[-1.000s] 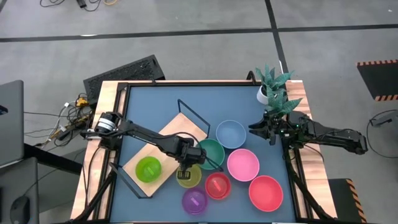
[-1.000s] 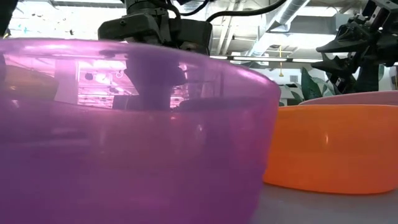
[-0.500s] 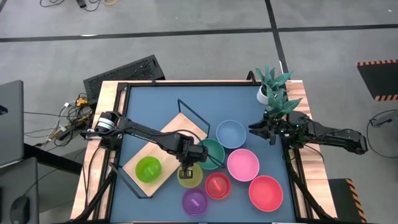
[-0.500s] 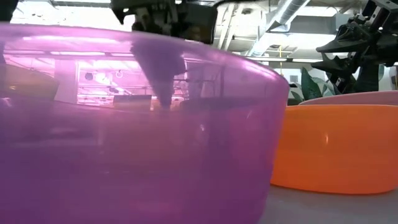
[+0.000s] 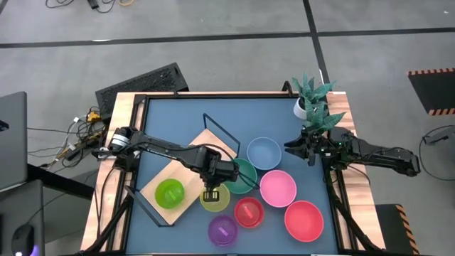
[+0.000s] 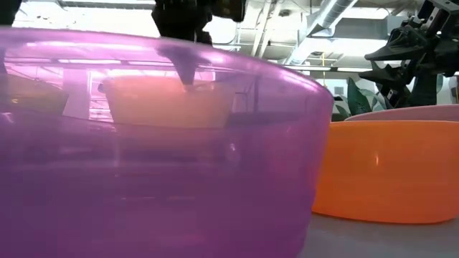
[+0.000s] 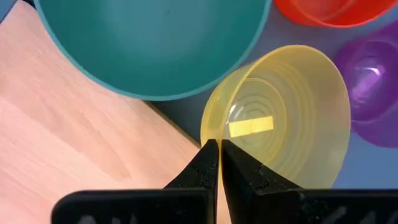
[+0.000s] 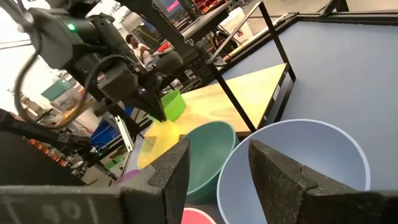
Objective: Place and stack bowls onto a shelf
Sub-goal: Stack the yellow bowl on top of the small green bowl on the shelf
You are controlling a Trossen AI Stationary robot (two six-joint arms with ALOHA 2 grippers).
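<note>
My left gripper (image 5: 212, 193) is shut on the small yellow bowl (image 5: 216, 201), just off the middle of the wooden shelf's long right edge. A lime green bowl (image 5: 170, 193) sits on the shelf's near end. The dark green bowl (image 5: 243, 175), blue bowl (image 5: 264, 153), pink bowl (image 5: 277, 188), large red bowl (image 5: 303, 220), small red bowl (image 5: 249, 212) and purple bowl (image 5: 222, 230) stand on the blue table. My right gripper (image 5: 290, 148) waits open at the table's right side, beyond the blue bowl. My left gripper pinches the yellow bowl's rim (image 7: 213, 133) on the side toward the shelf, one finger (image 7: 239, 168) inside the bowl and one outside. The fingers point down from above. The bowl hangs below them, clear of the table, seen through the purple bowl in the low view (image 6: 168, 100).
A white plant pot (image 5: 303, 107) with a green plant stands at the far right corner. The shelf's black wire frame (image 5: 220, 131) rises at its far end. The bowls crowd the table's near right part. The purple bowl (image 6: 143, 158) fills the low view.
My left gripper has gone up, shut on the yellow bowl's rim. The bowl has been lifted off the table and now hangs clear.
</note>
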